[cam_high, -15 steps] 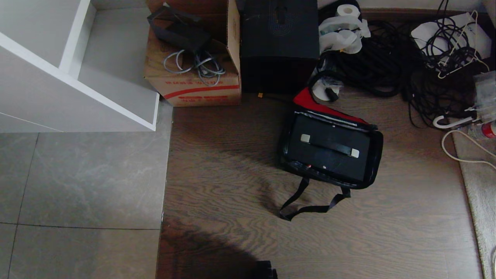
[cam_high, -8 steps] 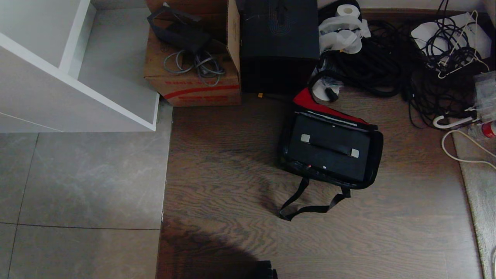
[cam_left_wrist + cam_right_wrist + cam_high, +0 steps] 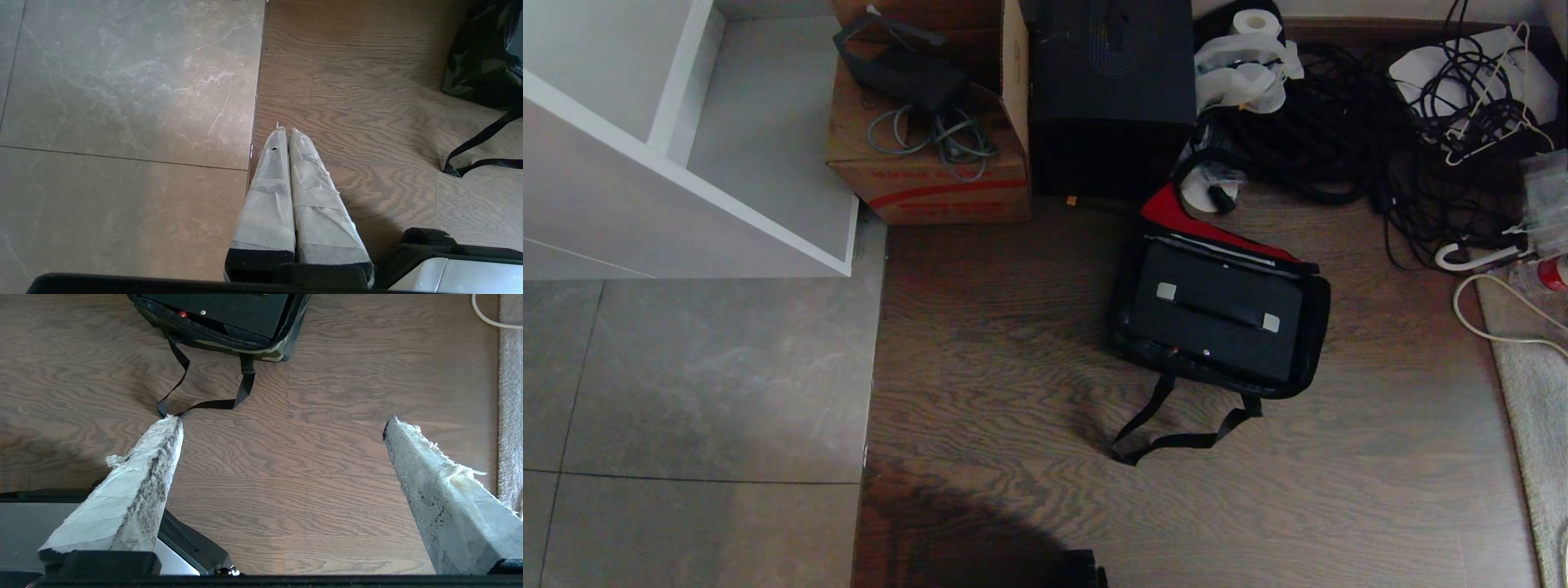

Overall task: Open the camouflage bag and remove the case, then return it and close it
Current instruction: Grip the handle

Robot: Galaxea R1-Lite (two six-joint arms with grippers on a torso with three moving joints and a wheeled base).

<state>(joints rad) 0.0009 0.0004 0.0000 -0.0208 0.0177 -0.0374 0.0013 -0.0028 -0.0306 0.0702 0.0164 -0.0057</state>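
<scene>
On the floor, case inside camouflage bag; left jaws together; right jaws wide

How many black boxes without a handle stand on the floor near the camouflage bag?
1. The tall plain black box stands by the wall, between the cardboard carton and the cable pile. Others may hide beneath the cables.

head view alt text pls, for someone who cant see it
An open camouflage bag sits on a wooden floor with a black case inside, its red lid panel folded back and its strap trailing toward the camera. Behind it stand a cardboard carton, a taller black box and tangled cables. No arm shows.
</scene>
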